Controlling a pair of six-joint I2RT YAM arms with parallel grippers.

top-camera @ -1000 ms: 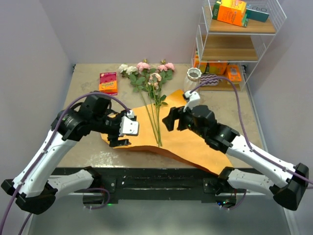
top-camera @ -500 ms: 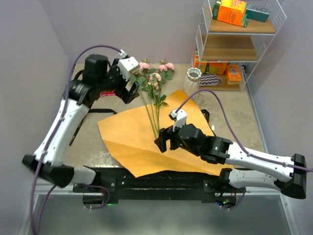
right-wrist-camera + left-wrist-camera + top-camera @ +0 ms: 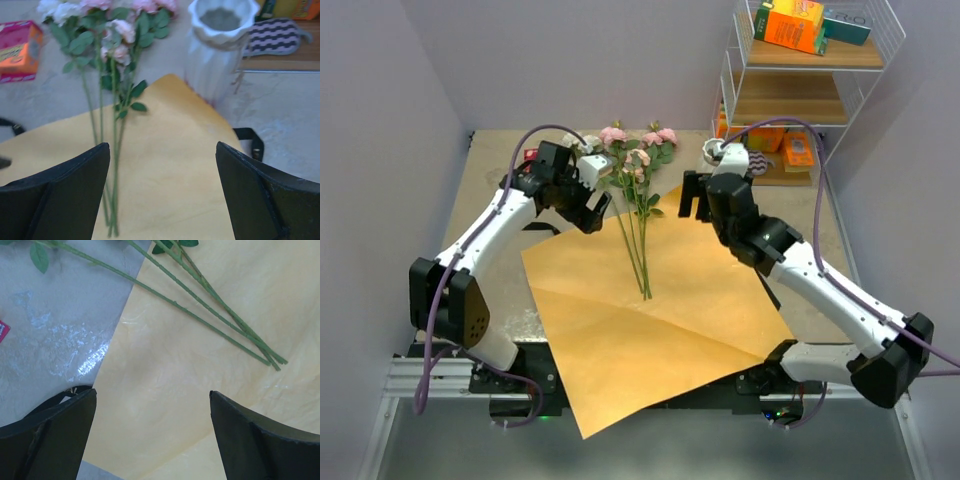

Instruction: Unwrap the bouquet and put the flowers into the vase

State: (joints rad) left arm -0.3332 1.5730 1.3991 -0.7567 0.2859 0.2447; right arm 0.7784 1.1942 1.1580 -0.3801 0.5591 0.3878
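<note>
Fingers of the left gripper (image 3: 152, 394) are hanging wide apart over the orange paper (image 3: 650, 330), holding nothing. The flowers (image 3: 635, 175) are lying on the paper and surface (image 3: 485, 172), blooms pointing to 12 o'clock. The right gripper (image 3: 162, 147), fingers apart too, is hovering at their 3 o'clock. The white vase (image 3: 220, 47) is standing at its 12 o'clock.

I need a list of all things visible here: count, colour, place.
sheet of wrapping paper: one, orange-tan, spread flat, centre
long-stemmed roses: several, pink and cream, stems on the paper, blooms beyond it
ribbed ceramic vase: one, white, upright, far right
small printed box: one, pink and orange, far left
wire shelf: one, white, far right corner
boxes on the shelf: about three orange, one teal
striped cloth: one, purple-white, lowest shelf
left gripper: one, black, open, over the paper
right gripper: one, black, open, near the vase
</note>
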